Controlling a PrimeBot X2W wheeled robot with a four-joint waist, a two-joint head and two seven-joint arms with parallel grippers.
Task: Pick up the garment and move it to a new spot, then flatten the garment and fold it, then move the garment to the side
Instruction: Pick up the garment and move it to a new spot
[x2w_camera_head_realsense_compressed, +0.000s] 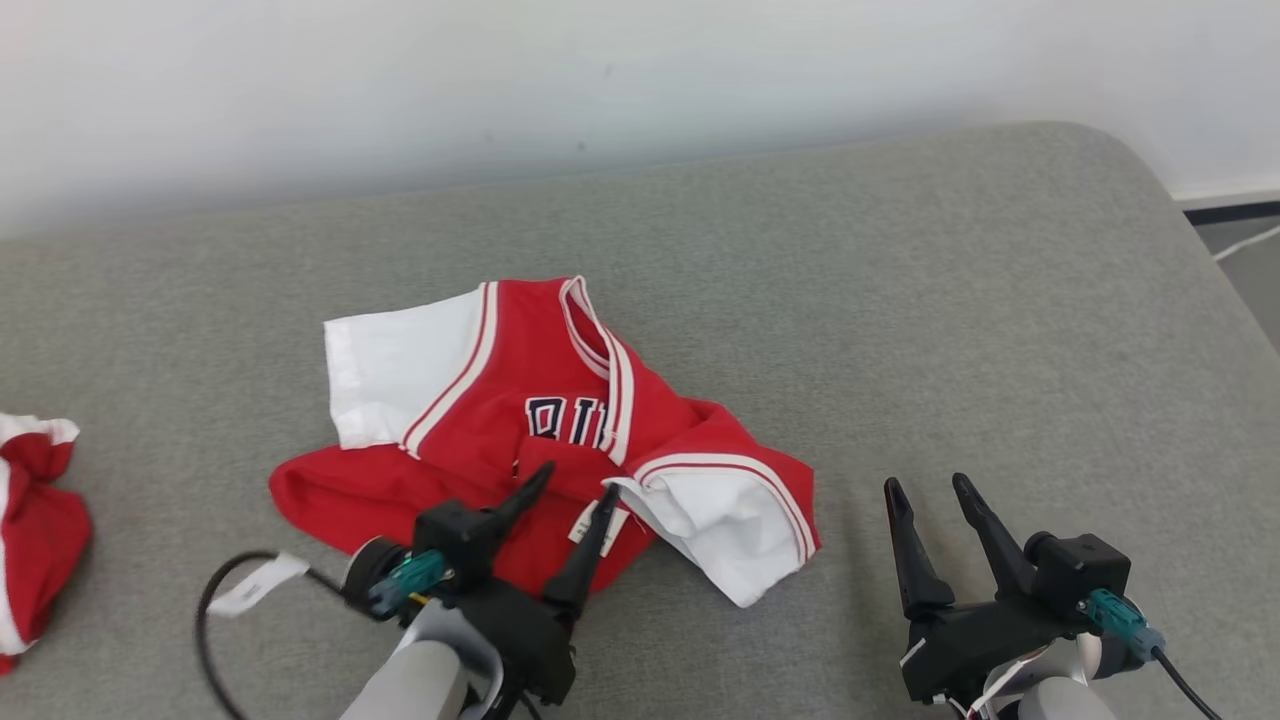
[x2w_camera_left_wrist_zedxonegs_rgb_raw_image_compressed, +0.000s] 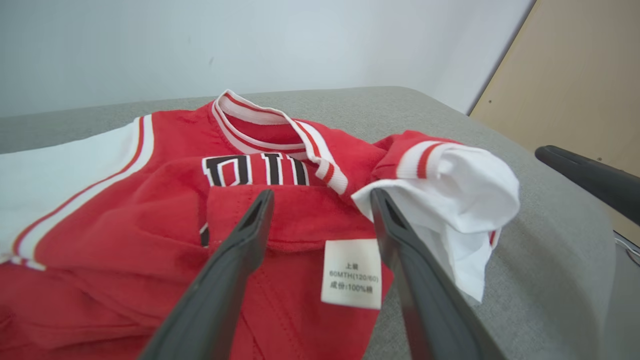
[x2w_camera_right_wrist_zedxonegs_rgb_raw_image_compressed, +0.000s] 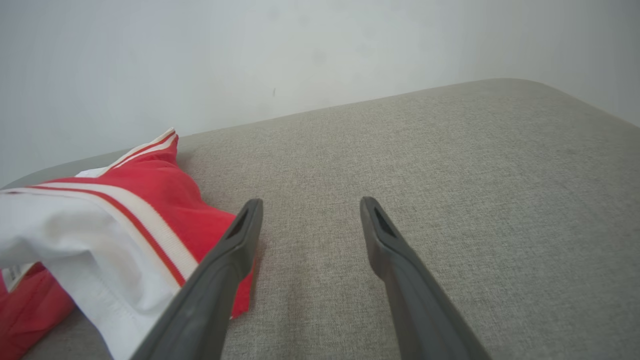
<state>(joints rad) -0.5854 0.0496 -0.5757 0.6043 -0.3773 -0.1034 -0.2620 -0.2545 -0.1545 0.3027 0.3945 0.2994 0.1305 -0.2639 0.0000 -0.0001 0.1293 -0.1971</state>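
Left gripper (x2w_camera_head_realsense_compressed: 580, 478): jaws wide apart, nothing in them, tips poised over the near hem of the garment (x2w_camera_head_realsense_compressed: 480, 400).
Why there: I reckon I'm placed to take that turned-up hem and pull it flat.
Garment: a red jersey with white sleeves, crumpled on the grey cushion (x2w_camera_head_realsense_compressed: 900, 300). It's not flat yet, and the sleeve on my right is bunched.
Right gripper (x2w_camera_head_realsense_compressed: 926, 483): open as well and empty, just beside that bunched sleeve and clear of the cloth. My guess is it's waiting for the other edge.
Care label (x2w_camera_left_wrist_zedxonegs_rgb_raw_image_compressed: 351, 272): on the hem between my left jaws, it reads "60MTH(120/60)" and "100%". The other characters are too small for me.
Chest lettering (x2w_camera_left_wrist_zedxonegs_rgb_raw_image_compressed: 255, 170): black with a white outline, cut off by a fold, so I can't read a whole word.
Second red-and-white cloth (x2w_camera_head_realsense_compressed: 30, 520): well off to the garment's left.
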